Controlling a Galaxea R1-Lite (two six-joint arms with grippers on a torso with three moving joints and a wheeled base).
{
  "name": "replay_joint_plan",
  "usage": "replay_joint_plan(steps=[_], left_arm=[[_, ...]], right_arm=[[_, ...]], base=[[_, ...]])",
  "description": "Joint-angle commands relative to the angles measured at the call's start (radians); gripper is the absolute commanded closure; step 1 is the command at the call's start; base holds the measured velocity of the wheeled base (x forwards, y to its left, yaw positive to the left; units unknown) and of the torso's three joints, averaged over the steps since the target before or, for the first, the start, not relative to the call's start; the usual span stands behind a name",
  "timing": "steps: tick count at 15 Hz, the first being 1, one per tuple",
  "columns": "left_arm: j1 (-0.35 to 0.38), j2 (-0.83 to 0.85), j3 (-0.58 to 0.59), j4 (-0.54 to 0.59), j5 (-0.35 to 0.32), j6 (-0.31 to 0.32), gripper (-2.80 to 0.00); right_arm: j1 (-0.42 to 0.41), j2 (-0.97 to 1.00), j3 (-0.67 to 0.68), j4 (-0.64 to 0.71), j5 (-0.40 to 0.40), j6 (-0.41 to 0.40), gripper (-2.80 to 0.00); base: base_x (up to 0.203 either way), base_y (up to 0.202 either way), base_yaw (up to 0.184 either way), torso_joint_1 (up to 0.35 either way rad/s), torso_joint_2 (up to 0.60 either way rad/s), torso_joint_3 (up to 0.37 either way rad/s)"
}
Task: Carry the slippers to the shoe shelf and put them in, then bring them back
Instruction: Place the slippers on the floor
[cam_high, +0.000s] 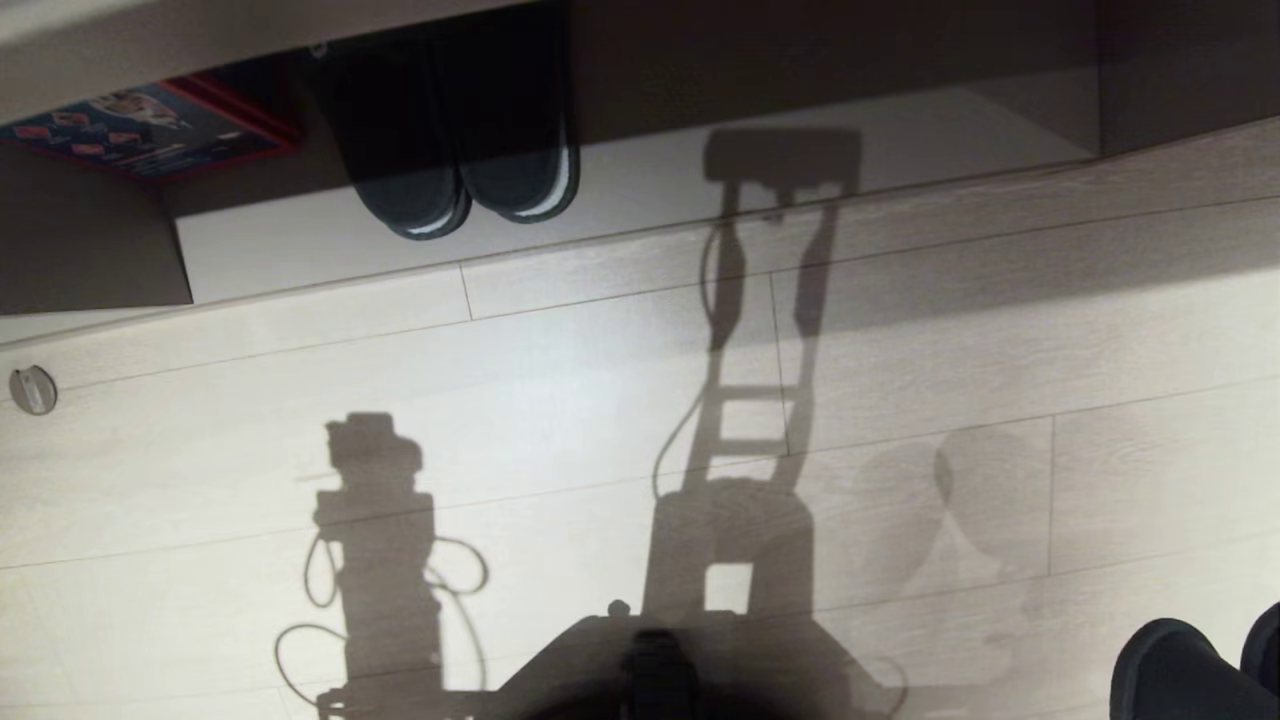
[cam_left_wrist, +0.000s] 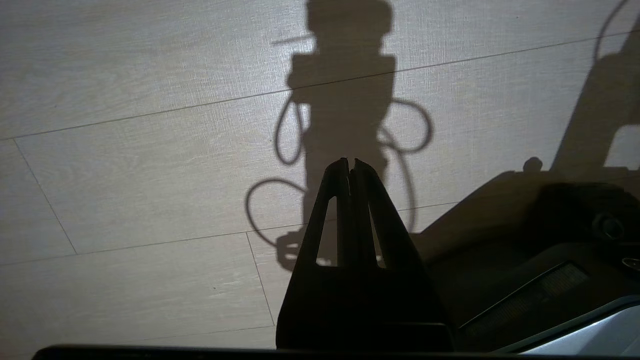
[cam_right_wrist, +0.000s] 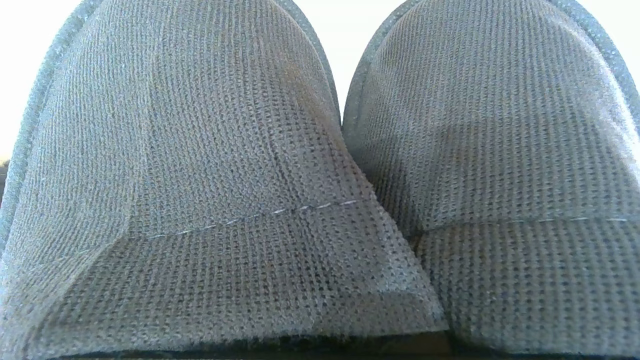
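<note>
Head view: the slippers (cam_high: 1190, 665) show at about 4 o'clock, at the frame's corner on the right arm's side, over the wood floor (cam_high: 560, 420). The shelf (cam_high: 900, 150) runs along 12 o'clock, with a black pair (cam_high: 465, 160) already in it and a printed box (cam_high: 140, 125) at 10 o'clock whose writing is unreadable.

Left wrist view: the left gripper (cam_left_wrist: 351, 162) hangs over bare floor, fingers together, holding nothing.

Right wrist view: both slippers fill the view side by side, toes pointing away from the right gripper, which appears clamped on them. I see no brand. Judging by this, the shelf lies ahead and the right arm is nearer.
</note>
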Motion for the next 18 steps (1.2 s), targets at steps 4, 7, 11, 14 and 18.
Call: replay_joint_plan(steps=[4,7,11,14,18], left_arm=[[0.0,0.0,0.002,0.0,0.0,-0.001,0.0],[0.0,0.0,0.002,0.0,0.0,-0.001,0.0],[0.0,0.0,0.002,0.0,0.0,-0.001,0.0],[0.0,0.0,0.002,0.0,0.0,-0.001,0.0],[0.0,0.0,0.002,0.0,0.0,-0.001,0.0]], right_arm=[[0.002,0.001,0.001,0.003,0.001,0.004,0.0],[0.0,0.001,0.001,0.005,0.001,0.003,0.0],[0.002,0.001,0.001,0.003,0.001,0.003,0.0],[0.0,0.001,0.001,0.003,0.001,0.003,0.0],[0.002,0.001,0.001,0.005,0.001,0.004,0.0]], base=[[0.0,0.0,0.0,0.005,0.0,0.189],[0.0,0.0,0.0,0.0,0.0,0.201],[0.0,0.0,0.0,0.002,0.0,0.202],[0.0,0.0,0.0,0.003,0.0,0.2],[0.0,0.0,0.0,-0.001,0.0,0.206]])
